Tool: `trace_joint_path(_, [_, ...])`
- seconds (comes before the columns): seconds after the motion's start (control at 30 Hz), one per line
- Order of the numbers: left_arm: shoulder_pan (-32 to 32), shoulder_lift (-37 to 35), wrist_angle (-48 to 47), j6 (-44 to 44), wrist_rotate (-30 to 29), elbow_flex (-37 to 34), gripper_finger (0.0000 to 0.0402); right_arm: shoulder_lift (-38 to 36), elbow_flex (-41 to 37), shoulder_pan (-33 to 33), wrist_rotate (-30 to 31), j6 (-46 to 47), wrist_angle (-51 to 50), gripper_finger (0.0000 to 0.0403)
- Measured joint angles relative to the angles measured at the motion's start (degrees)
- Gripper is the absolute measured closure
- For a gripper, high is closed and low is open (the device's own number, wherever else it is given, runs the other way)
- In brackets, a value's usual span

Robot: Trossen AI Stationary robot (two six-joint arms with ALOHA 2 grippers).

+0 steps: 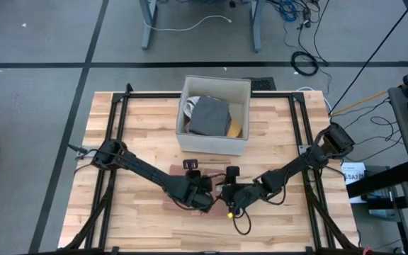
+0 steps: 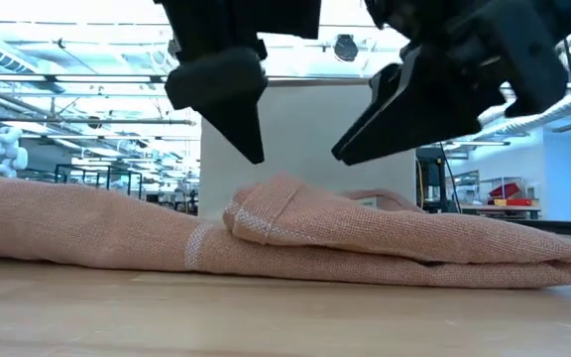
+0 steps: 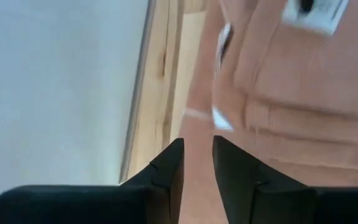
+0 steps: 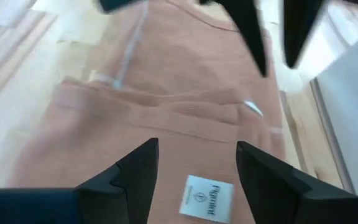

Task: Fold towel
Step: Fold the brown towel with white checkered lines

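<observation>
The towel (image 2: pixel 295 243), a salmon-pink cloth with a woven stripe, lies on the wooden table (image 1: pixel 133 127) close to its front edge, about midway between the left and right edges. In the low view it is already in layers: a folded edge lies on top of a lower layer, and the bundle is long and rather flat. In the right wrist view the label (image 4: pixel 207 196) of the towel faces up, so at least one fold seems to be made. I judge the task to be well advanced, but the top layer looks a little uneven, and one more fold or some smoothing may be left.

The left gripper (image 3: pixel 197 168) hangs just above the towel with its fingers only slightly apart, and nothing is between them. The right gripper (image 4: pixel 197 165) is beside it, also over the towel, with its fingers wide apart and empty. Neither one touches the cloth, as far as the low view shows.

Behind them, near the back edge of the table, stands a white box (image 1: pixel 214 142) with a grey cloth (image 1: pixel 207 117) inside.
</observation>
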Motion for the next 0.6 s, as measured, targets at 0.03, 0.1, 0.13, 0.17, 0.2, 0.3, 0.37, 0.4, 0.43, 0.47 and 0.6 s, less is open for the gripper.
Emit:
trace_joint_path(0.03, [-0.4,0.0,-0.1,-0.5,0.0,0.4,0.031,0.0,-0.8,-0.4,0.0,0.1,1.3,0.0202])
trace_joint_path(0.1, [-1.3,0.0,0.1,-1.4,0.8,0.7,0.031,0.0,-2.4,-1.2,0.0,0.8,2.8,0.0202])
trace_joint_path(0.13, [-1.9,0.0,0.3,-1.7,1.9,0.7,0.031,0.0,-3.1,-1.5,-0.1,1.2,2.7,0.0202])
trace_joint_path(0.17, [-2.6,-0.1,0.6,-2.1,3.5,0.8,0.031,0.1,-3.6,-1.9,-0.3,1.4,2.3,0.0202])
trace_joint_path(0.2, [-3.2,-0.1,0.7,-2.6,5.1,0.8,0.031,0.2,-3.9,-2.3,-1.0,1.5,2.4,0.0202])
trace_joint_path(0.3, [-5.0,-0.1,1.4,-3.9,8.8,0.8,0.031,0.5,-4.8,-3.4,-4.1,1.4,3.8,0.0202])
trace_joint_path(0.37, [-6.3,-0.1,2.6,-4.8,9.3,0.8,0.031,1.4,-5.5,-4.0,-6.0,0.8,5.2,0.0202])
trace_joint_path(0.4, [-7.0,-0.1,2.9,-5.7,9.3,0.8,0.031,2.1,-5.6,-4.3,-6.5,0.6,6.4,0.0202])
trace_joint_path(0.43, [-7.8,-0.1,3.2,-6.1,9.4,0.8,0.031,2.7,-5.6,-4.5,-7.2,0.0,7.4,0.0202])
trace_joint_path(0.47, [-8.6,-0.1,3.3,-7.0,9.6,0.8,0.031,3.4,-5.7,-4.6,-7.5,-0.6,8.2,0.0202])
trace_joint_path(0.6, [-11.4,-0.1,3.4,-10.3,11.8,0.8,0.031,6.0,-5.7,-5.1,-7.9,-2.2,10.2,0.0202])
